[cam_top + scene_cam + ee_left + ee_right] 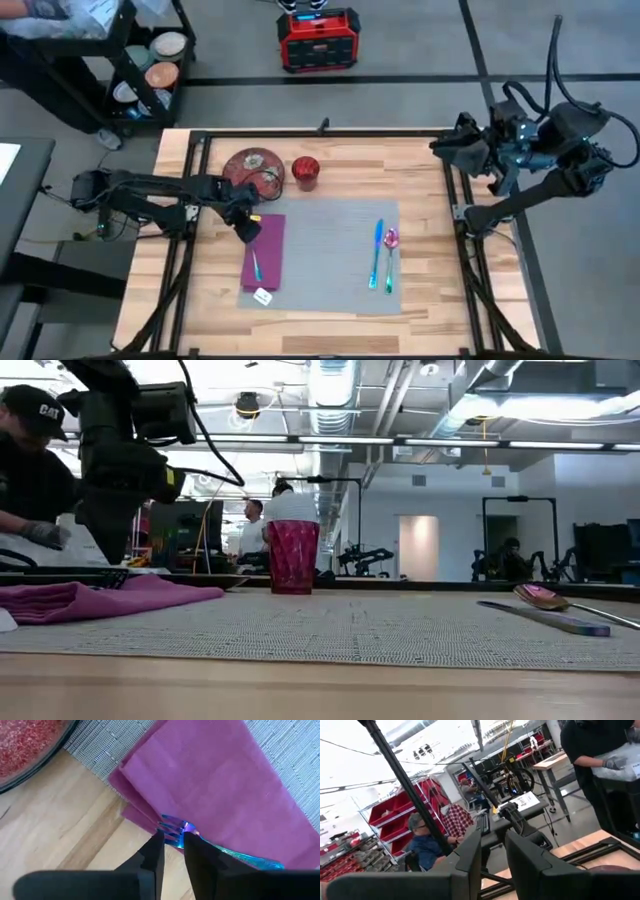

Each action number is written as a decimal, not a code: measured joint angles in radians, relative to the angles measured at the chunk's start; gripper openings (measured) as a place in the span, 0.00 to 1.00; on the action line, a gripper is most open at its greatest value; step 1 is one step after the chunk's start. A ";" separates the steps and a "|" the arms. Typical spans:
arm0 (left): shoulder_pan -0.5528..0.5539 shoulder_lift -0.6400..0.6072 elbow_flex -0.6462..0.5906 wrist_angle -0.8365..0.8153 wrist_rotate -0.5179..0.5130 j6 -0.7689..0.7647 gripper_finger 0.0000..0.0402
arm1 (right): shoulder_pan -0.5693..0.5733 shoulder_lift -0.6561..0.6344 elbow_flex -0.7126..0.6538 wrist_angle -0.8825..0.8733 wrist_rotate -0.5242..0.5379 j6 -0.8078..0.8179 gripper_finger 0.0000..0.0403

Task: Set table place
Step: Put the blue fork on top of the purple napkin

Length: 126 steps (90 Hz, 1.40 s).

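While the left gripper (250, 228) is hovering over the far end of the magenta napkin (264, 252), its fingers are standing slightly parted above the tines of the iridescent fork (176, 831), pinching nothing. The fork is lying along the napkin, its long axis running near to far and its tines pointing to the far edge. The napkin is covering the left edge of the grey placemat (325, 240), which is sitting mid-table (420, 320) with its long axis left to right. A red plate (252, 166) and a red cup (305, 172) are standing just beyond the mat's far-left corner. The mat's centre is lying bare. A knife (376, 252) and spoon (390, 255) are lying parallel near its right edge. The right gripper (438, 146) is waiting above the table's far-right corner, fingers narrowly apart, holding nothing.
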<state>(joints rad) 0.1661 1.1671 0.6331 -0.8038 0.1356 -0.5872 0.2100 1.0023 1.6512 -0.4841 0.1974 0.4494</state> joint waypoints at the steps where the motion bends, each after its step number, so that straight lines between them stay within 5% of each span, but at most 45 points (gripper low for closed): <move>1: 0.000 0.002 0.000 0.001 0.000 0.000 0.10 | 0.000 0.000 0.000 0.004 0.000 -0.002 0.19; 31: 0.000 0.120 0.000 0.038 0.001 0.026 0.05 | 0.000 0.000 0.000 0.061 -0.042 -0.011 0.19; 82: -0.006 0.141 0.119 -0.051 0.067 0.067 0.00 | 0.000 0.000 0.000 0.002 -0.043 -0.013 0.19; 104: 0.018 0.125 0.122 -0.171 -0.226 -0.020 0.00 | 0.000 0.000 0.000 -0.013 -0.096 -0.014 0.19; 126: 0.032 0.127 0.122 -0.159 -0.082 0.194 0.06 | 0.000 0.000 0.000 -0.012 -0.144 -0.056 0.19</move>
<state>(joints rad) 0.1978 1.2940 0.7555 -0.9632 0.0534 -0.3933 0.2100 1.0023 1.6516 -0.4957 0.0535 0.3935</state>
